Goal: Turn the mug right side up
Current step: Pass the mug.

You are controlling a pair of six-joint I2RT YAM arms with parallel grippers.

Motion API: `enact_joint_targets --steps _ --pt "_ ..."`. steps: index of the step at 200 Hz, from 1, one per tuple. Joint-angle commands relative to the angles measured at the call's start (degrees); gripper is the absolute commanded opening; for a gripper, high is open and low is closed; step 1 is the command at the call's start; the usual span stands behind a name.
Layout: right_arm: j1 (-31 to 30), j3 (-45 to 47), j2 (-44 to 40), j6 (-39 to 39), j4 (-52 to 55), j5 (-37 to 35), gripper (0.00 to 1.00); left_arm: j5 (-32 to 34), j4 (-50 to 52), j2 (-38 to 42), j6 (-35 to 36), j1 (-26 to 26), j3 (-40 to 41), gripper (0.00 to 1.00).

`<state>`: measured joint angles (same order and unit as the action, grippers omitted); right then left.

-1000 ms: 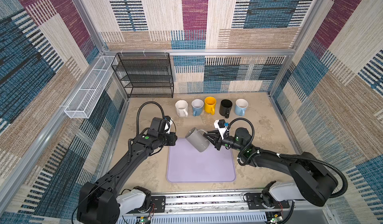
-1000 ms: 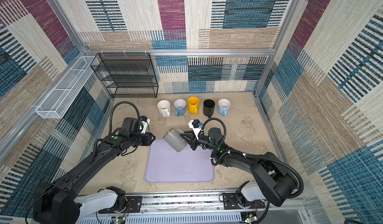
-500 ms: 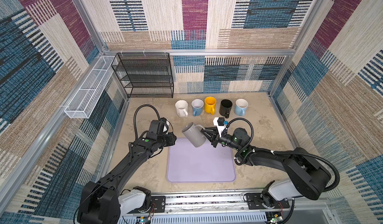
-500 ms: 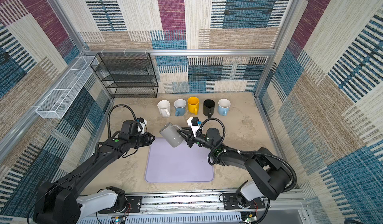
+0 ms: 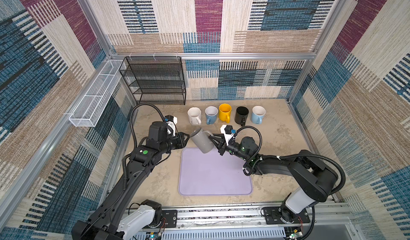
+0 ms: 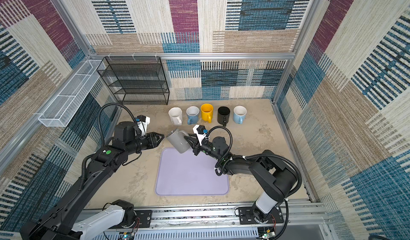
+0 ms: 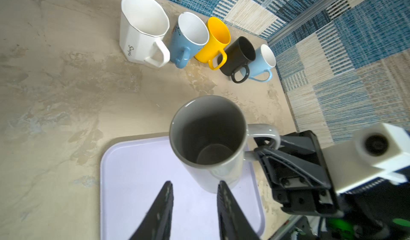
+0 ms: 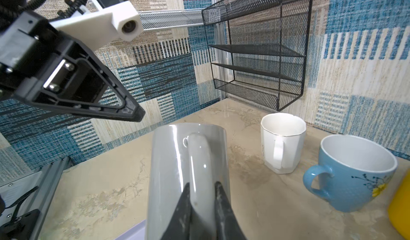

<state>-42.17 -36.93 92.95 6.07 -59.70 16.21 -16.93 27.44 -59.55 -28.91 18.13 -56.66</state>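
Patterned fabric walls box in a mottled beige tabletop. Above the far edge of the lilac mat, the grey mug hangs tilted, mouth upward, its handle pinched by the right gripper. The left gripper, just off the mat's far corner, stands parted and holds nothing.

Glossy grey ceramic mug, matt lilac mat, black metal-mesh rack, mottled stone-look tabletop
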Motion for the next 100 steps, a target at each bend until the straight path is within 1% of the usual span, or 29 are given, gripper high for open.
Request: enact_joint_targets --steps 1,11,48,69,100 --pt "-0.58 -0.94 0.02 -3.69 -5.02 -2.25 0.00 -1.09 5.14 -0.56 -4.41 -0.07 -2.67 0.38" --pt "-0.98 -1.36 0.15 -5.47 -4.00 -3.33 0.00 -2.28 5.43 -1.22 -5.95 -0.11 -3.56 0.40" --pt "-3.32 -3.00 0.22 -12.95 0.17 -7.09 0.00 -9.18 8.61 -4.97 -11.16 -0.07 -8.43 0.42" --pt "-4.44 -3.67 0.13 -16.20 2.04 -9.00 0.00 -11.97 12.18 -6.80 -12.26 -0.09 -11.27 0.42" --pt "-6.17 -4.20 -0.14 -21.04 4.30 -12.15 0.00 -13.55 18.15 -8.14 -13.06 -0.03 -14.74 0.43"
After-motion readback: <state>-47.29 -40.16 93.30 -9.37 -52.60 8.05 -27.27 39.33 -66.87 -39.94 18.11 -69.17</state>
